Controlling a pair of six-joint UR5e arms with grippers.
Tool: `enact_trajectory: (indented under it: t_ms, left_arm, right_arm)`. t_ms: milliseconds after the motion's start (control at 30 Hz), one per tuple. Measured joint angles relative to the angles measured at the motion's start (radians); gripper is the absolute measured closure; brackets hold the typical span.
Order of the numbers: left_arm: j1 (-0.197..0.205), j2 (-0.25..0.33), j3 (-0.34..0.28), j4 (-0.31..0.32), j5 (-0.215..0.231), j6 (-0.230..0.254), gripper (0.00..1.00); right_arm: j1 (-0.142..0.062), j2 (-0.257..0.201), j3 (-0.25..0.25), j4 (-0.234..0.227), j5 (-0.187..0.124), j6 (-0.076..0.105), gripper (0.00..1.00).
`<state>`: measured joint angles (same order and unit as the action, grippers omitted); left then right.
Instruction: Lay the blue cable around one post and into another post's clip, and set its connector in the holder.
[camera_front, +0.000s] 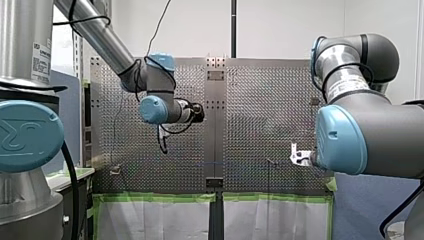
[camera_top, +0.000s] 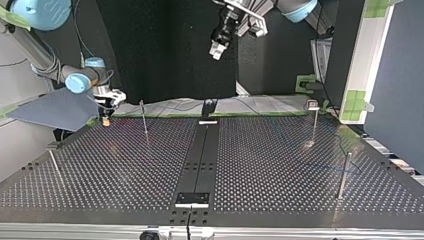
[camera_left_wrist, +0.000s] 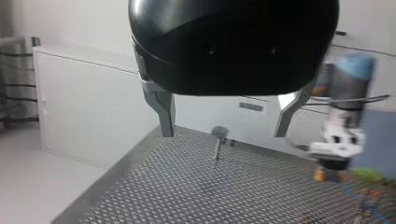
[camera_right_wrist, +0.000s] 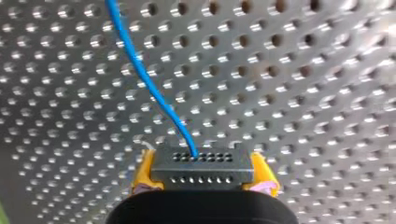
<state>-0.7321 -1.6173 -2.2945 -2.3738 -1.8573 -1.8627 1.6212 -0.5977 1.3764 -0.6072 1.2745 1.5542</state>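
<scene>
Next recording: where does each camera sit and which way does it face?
Front: behind the arms, looking over the table; my left arm and my right arm show.
Top: opposite, facing them; left jaws high.
Left wrist: open left jaws frame a post.
Right wrist: faces the table; right jaws grip the connector, blue cable attached.
Shared: top and left wrist both show the right jaws.

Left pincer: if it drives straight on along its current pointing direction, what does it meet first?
Probably the clip-topped post, centred ahead of the open left pincer in its wrist view. Nothing shows nearer. Depth is unclear, so it might pass over the post.
</scene>
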Motion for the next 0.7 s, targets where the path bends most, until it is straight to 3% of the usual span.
enact_trajectory:
  t_ms: [367, 700]
  left_arm:
    - [0.0, 0.0, -0.1, 0.017, 0.001, -0.005, 0.02]
    - [0.0, 0.0, -0.113, 0.017, 0.002, -0.007, 0.02]
  right_arm:
    - [0.04, -0.106, 0.001, 0.084, 0.008, 0.0, 1.0]
    - [0.09, -0.195, 0.001, 0.147, 0.051, 0.005, 1.0]
